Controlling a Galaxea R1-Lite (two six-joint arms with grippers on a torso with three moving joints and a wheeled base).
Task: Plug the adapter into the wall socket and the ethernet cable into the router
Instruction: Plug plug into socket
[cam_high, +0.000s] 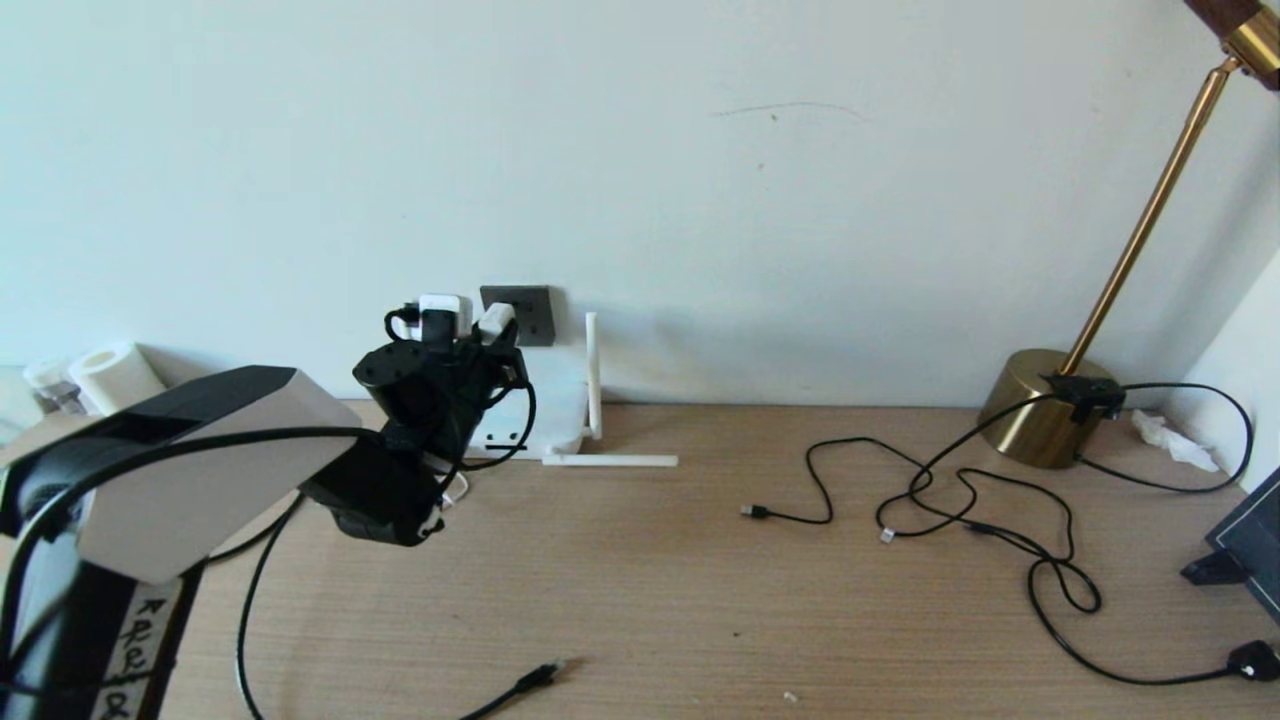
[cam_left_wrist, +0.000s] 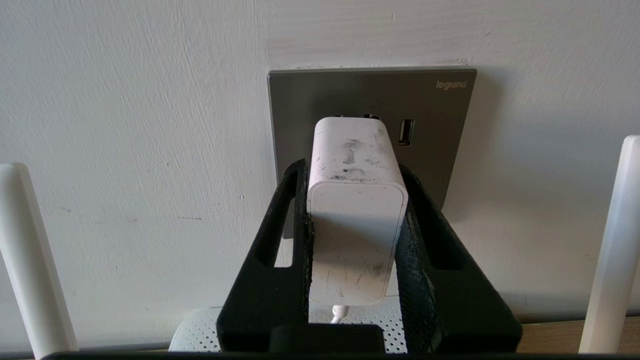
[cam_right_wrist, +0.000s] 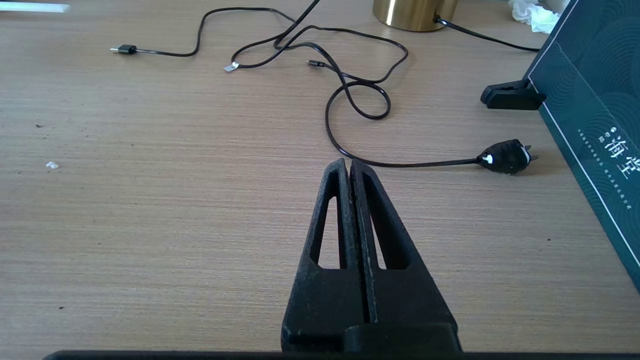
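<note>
My left gripper (cam_left_wrist: 352, 167) is shut on the adapter (cam_left_wrist: 355, 220), a scuffed white block with its thin cord hanging below. The adapter's far end meets the dark grey wall socket (cam_left_wrist: 372, 95); its pins are hidden. In the head view the adapter (cam_high: 497, 320) sits against the wall socket (cam_high: 528, 312), above the router (cam_high: 545, 400). The router's perforated top (cam_left_wrist: 200, 330) lies under the gripper. The ethernet cable's plug (cam_high: 540, 676) lies loose near the table's front edge. My right gripper (cam_right_wrist: 348, 162) is shut and empty, low over bare table.
One router antenna (cam_high: 592, 375) stands upright and another (cam_high: 610, 460) lies flat on the table. A brass lamp (cam_high: 1045, 405), tangled thin black cables (cam_high: 960, 490), a black mains plug (cam_right_wrist: 505, 157) and a dark box (cam_right_wrist: 595, 115) fill the right side. A paper roll (cam_high: 115, 375) stands far left.
</note>
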